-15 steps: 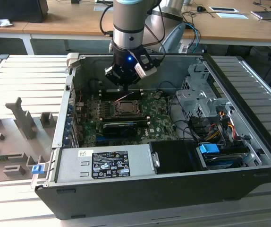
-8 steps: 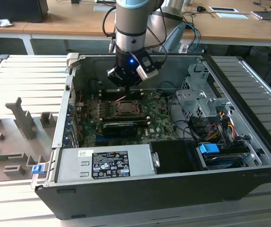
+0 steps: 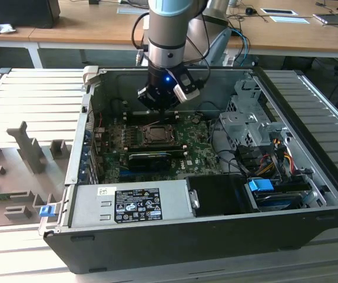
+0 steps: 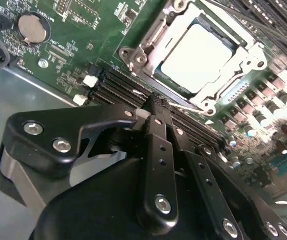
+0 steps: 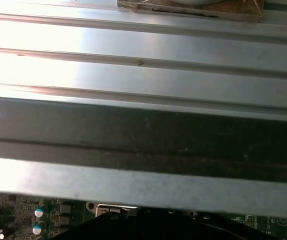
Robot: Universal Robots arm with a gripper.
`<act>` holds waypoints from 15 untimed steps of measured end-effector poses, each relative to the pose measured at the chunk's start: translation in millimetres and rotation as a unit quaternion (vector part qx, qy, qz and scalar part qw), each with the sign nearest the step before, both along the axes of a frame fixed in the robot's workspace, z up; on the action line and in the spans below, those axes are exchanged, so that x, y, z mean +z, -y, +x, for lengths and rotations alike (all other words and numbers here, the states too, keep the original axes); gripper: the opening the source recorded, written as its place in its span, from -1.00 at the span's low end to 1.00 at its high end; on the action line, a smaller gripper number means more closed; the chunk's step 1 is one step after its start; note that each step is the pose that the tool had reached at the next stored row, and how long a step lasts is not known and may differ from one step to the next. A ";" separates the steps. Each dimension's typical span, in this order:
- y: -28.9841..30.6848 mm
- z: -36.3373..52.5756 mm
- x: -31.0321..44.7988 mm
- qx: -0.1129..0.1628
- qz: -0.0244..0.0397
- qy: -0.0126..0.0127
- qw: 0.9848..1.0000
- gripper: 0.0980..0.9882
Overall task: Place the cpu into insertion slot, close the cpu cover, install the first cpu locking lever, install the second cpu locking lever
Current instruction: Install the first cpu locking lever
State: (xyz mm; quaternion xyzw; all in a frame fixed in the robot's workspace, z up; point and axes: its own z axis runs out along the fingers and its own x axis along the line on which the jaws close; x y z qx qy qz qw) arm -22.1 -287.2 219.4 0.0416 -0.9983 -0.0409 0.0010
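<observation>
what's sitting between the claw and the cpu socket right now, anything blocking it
Nothing visible blocks it. In the second wrist view the claw hangs beside the insertion slot, with open motherboard, memory slots and a thin metal locking lever between them. The cpu already lies in the slot, with the cpu cover around it.

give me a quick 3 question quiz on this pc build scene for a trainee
1. True or false: the cpu already sits in the insertion slot.
2. In the second wrist view, the pincer has its fingers: A) clamped on the cpu, B) together with nothing between them, C) spread wide around a cable.
3. Fill in: in the exterior view, the arm hangs over the green ____ inside the open computer case.

Key:
1. True; its silvery top shows through the cpu cover.
2. B.
3. Motherboard.
</observation>
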 end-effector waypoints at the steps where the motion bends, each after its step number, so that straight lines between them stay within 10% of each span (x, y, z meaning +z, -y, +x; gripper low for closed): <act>1: -0.1 0.7 -1.2 0.000 0.000 0.000 1.000 -0.98; 15: -1.1 4.4 -15.4 -0.001 -0.003 0.000 1.000 -0.98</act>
